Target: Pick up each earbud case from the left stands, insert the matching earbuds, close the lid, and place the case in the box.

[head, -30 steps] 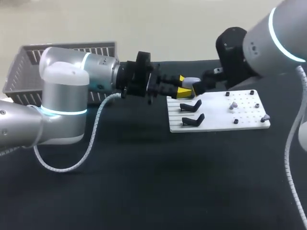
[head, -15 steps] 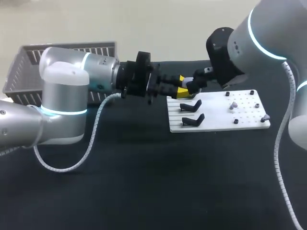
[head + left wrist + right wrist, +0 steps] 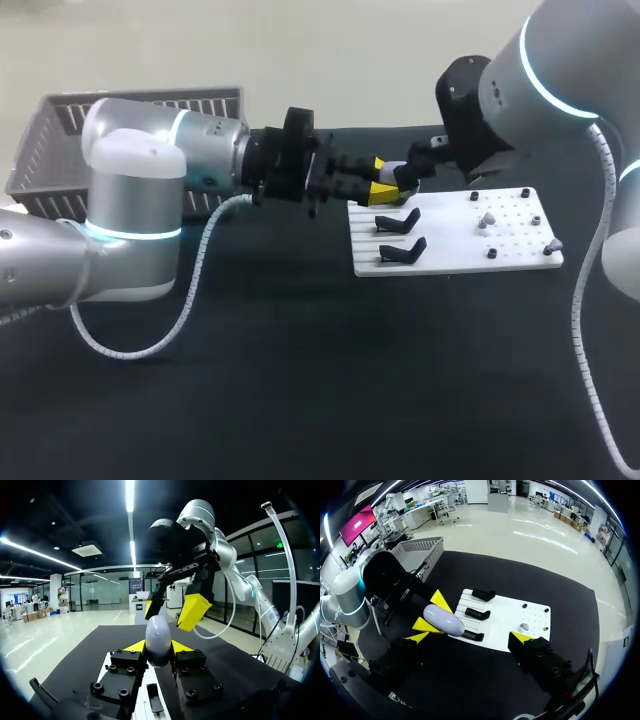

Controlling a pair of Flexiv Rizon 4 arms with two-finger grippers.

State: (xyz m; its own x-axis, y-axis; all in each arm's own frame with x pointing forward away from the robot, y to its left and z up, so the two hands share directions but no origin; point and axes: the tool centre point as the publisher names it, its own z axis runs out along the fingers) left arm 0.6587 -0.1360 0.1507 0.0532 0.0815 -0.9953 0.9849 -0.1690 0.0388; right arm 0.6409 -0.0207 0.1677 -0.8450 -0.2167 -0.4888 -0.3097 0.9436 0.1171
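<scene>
Seen from the head camera, the left claw [image 3: 384, 184] sits at the upper centre of the frame, above the left end of a white board [image 3: 520, 255] on the dark worktop [image 3: 300, 380]. It is pinching a pale, egg-shaped earbud case [image 3: 158, 639] from both sides. The right claw [image 3: 171, 609], fingers spread wide, hangs just beyond the case. Two black stands [image 3: 398, 221] sit on the board below. A grey slatted box [image 3: 60, 140] is at the upper left.
</scene>
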